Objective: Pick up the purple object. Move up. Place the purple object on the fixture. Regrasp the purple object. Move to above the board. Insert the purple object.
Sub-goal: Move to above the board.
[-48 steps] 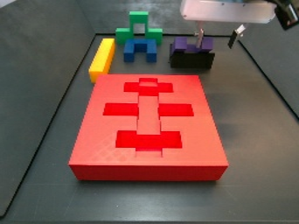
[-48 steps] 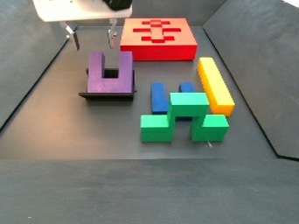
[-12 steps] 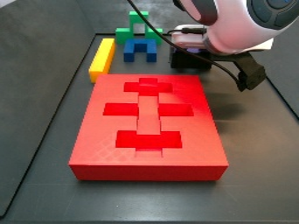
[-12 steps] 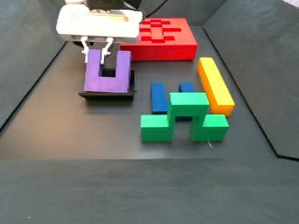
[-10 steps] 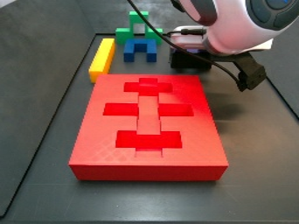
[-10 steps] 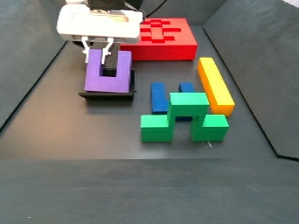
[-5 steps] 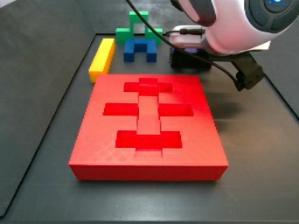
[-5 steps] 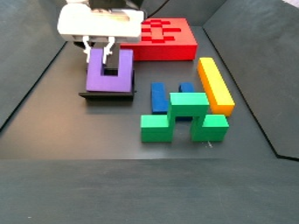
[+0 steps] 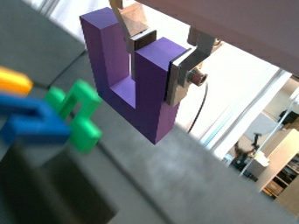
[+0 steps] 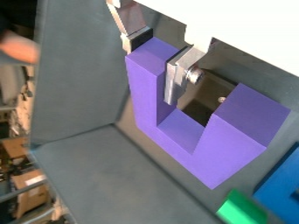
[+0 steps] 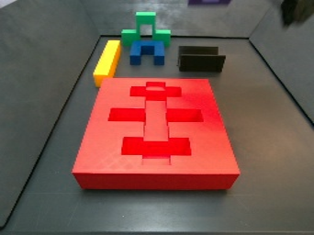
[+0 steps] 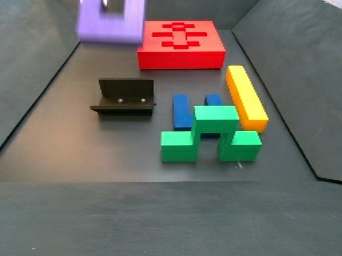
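Observation:
My gripper [image 9: 163, 57] is shut on one prong of the purple object [image 9: 138, 92], a U-shaped block, in both wrist views. The silver fingers [image 10: 176, 74] clamp that prong from both sides, and the purple object [image 10: 198, 131] hangs below them. In a side view the purple object [image 12: 107, 20] is blurred high up at the frame's top edge, well above the floor. Only a sliver of it [image 11: 211, 2] shows in a side view. The fixture [image 12: 123, 98] stands bare on the dark floor, as does the same fixture [image 11: 203, 61]. The red board [image 11: 153, 128] lies flat; the board [image 12: 183, 45] is beside the raised block.
A yellow bar [image 12: 245, 95], a green block [image 12: 207, 132] and a blue block [image 12: 183, 108] lie grouped on the floor. The same yellow bar [image 11: 108, 61], green block [image 11: 146, 26] and blue block [image 11: 150, 50] sit behind the board. Dark walls enclose the floor.
The gripper has lifted the purple object off the fixture and risen nearly out of both side views. The fixture now stands bare.

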